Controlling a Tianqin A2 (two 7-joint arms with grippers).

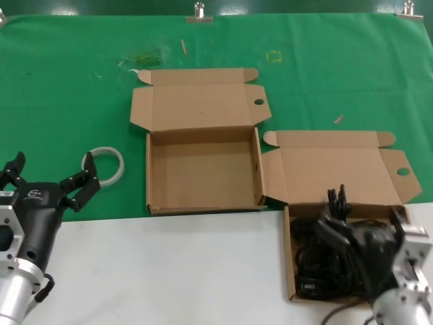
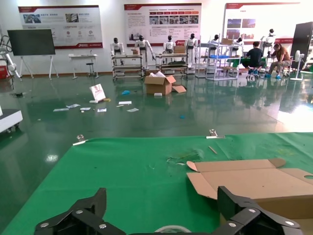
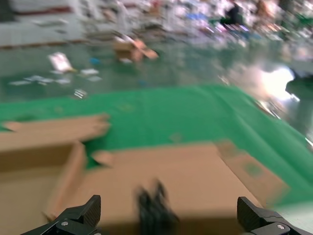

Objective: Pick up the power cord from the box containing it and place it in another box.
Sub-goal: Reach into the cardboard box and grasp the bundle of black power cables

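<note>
My right pincer hangs over the far edge of the box containing the power cord, fingers spread wide and holding nothing; my left pincer waits open at the near left of the worktop, beside a white ring. The empty box, where the cord must go, sits to the left, its near corner just beside the full one. The power cord lies bundled in its tray, just below and nearer me than the right fingertips. I judge it light, limp and springy, likely to sag and trail loops, so I would close across the middle of the bundle, not the plug.
</note>
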